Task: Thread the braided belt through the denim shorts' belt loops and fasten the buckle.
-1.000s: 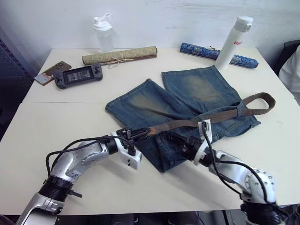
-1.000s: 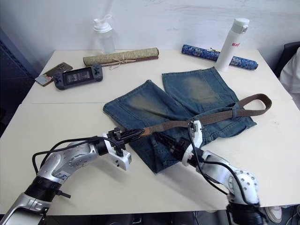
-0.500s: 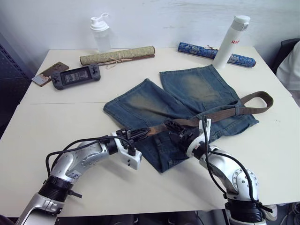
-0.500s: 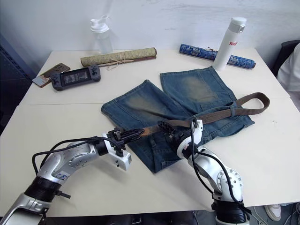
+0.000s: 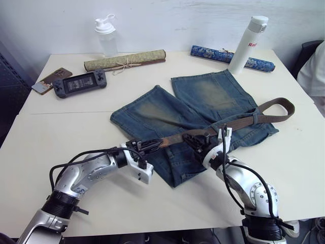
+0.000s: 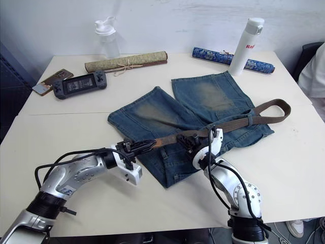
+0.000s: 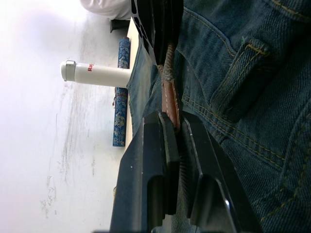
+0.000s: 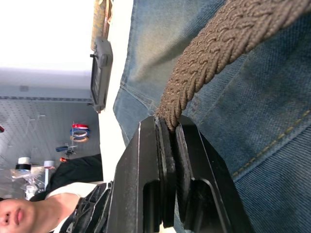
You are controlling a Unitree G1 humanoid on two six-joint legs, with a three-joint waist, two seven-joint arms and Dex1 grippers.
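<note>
A: Where do we see the denim shorts [image 5: 203,109] now?

B: We see them flat in the middle of the tabletop [image 5: 66,127], with the legs toward the far side. The braided belt [image 5: 238,121] lies across the waist part and makes a loop past the right edge of the shorts.

A: And our two end effectors?

B: The left end effector [image 5: 155,143] is closed on the brown leather end of the belt, just over the near left part of the shorts; the left wrist view shows the leather pinched between both fingers [image 7: 155,160]. The right end effector [image 5: 195,141] is closed on the woven part of the belt, a little further along it. Between them the belt runs in a nearly straight line.

A: Do we see the buckle?

B: We cannot tell where it is.
</note>
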